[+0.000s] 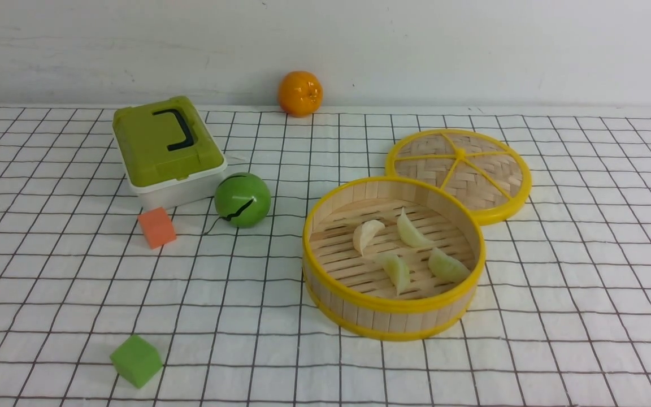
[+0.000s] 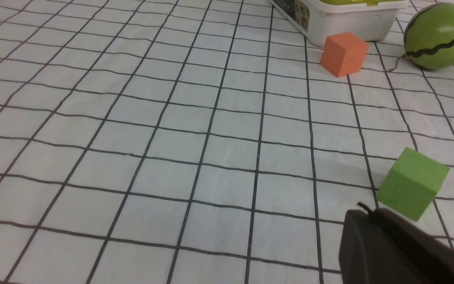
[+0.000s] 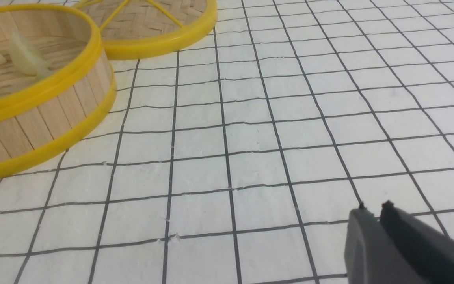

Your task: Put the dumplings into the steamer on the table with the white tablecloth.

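The round bamboo steamer point(image 1: 393, 316) with yellow rims stands on the white tablecloth point(image 1: 585, 282) of the table, right of the middle. Several pale crescent dumplings point(image 1: 368, 234) lie on its slatted floor. Neither arm shows in the front view. In the right wrist view the steamer point(image 3: 41, 118) sits off to one side with dumplings point(image 3: 26, 55) inside. My right gripper point(image 3: 373, 207) hovers over bare cloth well away from it, its tips a narrow gap apart and empty. My left gripper point(image 2: 369, 211) is shut and empty, close to a green cube point(image 2: 412, 183).
The flat woven lid point(image 1: 461, 169) lies right behind the steamer, touching it. A green-lidded white box point(image 1: 167, 147), a green striped ball point(image 1: 242, 199) and an orange cube point(image 1: 157, 227) sit at the middle left. An orange point(image 1: 300, 93) rests by the back wall. The green cube point(image 1: 136, 360) is near the front left.
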